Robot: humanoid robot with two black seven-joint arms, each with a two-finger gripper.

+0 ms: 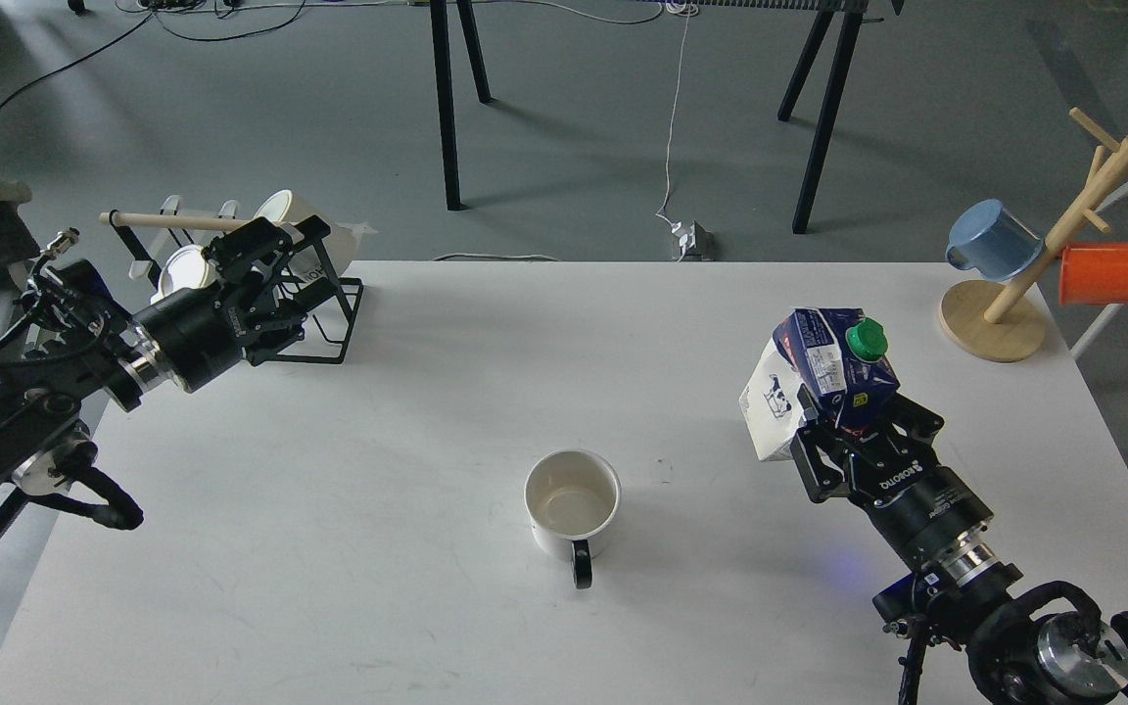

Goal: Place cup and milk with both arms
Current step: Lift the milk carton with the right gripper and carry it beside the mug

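Observation:
A white mug (572, 501) with a black handle stands upright and empty on the white table (407, 411), near its front middle. My right gripper (863, 429) is shut on a blue-and-white milk carton (823, 377) with a green cap. It holds the carton tilted, to the right of the mug and well apart from it. My left gripper (265, 279) is at the table's back left, right in front of a black wire rack (334, 323). Its fingers look open and empty.
The wire rack holds white cups (288, 211) and a wooden rod. A wooden mug tree (995, 328) at the back right corner carries a blue cup (993, 240) and an orange cup (1100, 273). Black table legs and cables are on the floor behind.

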